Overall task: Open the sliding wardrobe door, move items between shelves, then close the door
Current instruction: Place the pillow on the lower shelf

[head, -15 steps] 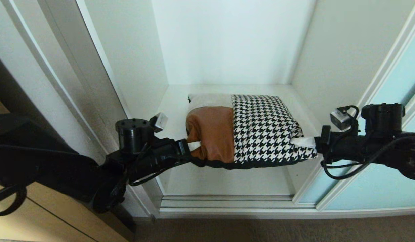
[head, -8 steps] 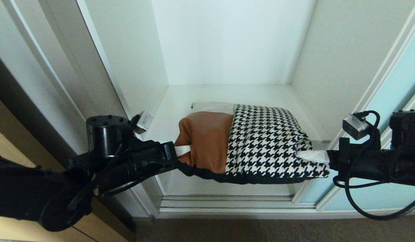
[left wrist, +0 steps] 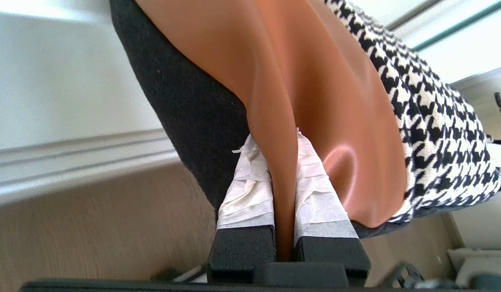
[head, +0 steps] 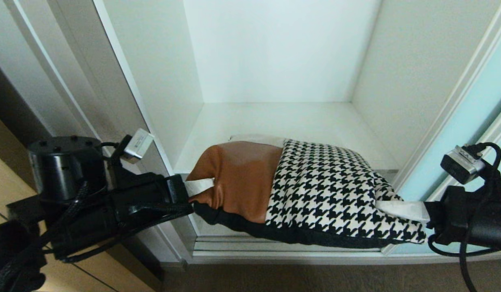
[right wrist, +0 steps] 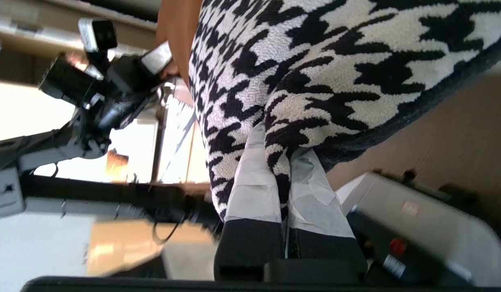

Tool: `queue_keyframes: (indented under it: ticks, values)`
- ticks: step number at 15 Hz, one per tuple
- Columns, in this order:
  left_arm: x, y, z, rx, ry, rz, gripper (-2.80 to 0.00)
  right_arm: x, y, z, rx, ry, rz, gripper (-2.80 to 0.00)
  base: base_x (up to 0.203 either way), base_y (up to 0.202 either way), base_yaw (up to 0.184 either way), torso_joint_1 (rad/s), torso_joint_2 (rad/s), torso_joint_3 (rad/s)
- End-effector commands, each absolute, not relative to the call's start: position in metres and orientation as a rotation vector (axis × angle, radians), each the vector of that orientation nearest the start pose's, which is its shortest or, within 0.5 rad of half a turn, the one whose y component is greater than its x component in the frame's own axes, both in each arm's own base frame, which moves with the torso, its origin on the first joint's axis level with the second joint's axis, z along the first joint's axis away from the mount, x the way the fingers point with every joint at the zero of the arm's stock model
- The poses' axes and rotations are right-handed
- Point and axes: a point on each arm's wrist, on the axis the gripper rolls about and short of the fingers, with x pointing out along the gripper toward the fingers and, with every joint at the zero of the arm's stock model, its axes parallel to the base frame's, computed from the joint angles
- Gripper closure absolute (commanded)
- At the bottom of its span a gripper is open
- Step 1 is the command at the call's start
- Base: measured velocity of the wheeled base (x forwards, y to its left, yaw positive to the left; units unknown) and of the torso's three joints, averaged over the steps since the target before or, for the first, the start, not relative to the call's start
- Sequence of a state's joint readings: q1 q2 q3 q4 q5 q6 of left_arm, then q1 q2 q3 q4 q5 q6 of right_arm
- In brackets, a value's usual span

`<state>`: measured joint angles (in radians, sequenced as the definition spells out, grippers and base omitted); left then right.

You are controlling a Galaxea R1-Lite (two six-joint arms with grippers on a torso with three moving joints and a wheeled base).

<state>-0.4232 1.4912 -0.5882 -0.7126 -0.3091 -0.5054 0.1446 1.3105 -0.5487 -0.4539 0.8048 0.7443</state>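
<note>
A: What does your cushion (head: 299, 190) look like right now?

B: You have a square one: tan-brown leather on the robot's left, black-and-white houndstooth on the right, a pale grey strip along the far edge and black backing underneath. It hangs between your two grippers, sagging in the middle, over the front lip of the shelf (head: 282, 117).

A: And the grips?

B: Your left gripper (head: 199, 186) is pinched tight on a fold of the leather corner; in the left wrist view the taped fingers (left wrist: 250, 190) squeeze the fold with almost no gap. Your right gripper (head: 400, 209) is clamped the same way on the houndstooth corner, taped fingers (right wrist: 254, 186) pressed either side of the fabric.

A: What surrounds it?

B: You are looking into a white wardrobe: plain back and side walls, a smooth white shelf, bare behind the cushion. A silver track (head: 274, 245) runs along the front. The door (head: 469, 134), frosted aqua glass in a slim white frame, stands slid aside on the right. Brown carpet (head: 315, 278) lies below, and tan wood panelling (head: 3, 174) shows at far left.

A: Any writing?

B: I can read none; the small red mark in your right wrist view is too blurred.
</note>
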Motion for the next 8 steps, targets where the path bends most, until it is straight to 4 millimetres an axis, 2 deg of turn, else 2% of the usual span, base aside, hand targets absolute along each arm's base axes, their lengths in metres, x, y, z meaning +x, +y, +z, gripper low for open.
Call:
queue_keyframes:
  ticks: [1,3,8]
  values:
    - [0.191,-0.093,0.204,-0.478,0.309,-0.684,0.0,0.157,0.045,0.208,0.763,0.6,0.846,0.0,0.0,0.0,0.0,0.0,0.0,0.0]
    - [0.18,-0.089,0.211,-0.479,0.301,-0.686,0.0,0.143,0.044,0.215,0.757,0.59,0.865,0.0,0.0,0.0,0.0,0.0,0.0,0.0]
    - [0.153,-0.08,0.23,-0.481,0.291,-0.713,0.0,0.123,0.041,0.22,0.756,0.586,0.87,0.0,0.0,0.0,0.0,0.0,0.0,0.0]
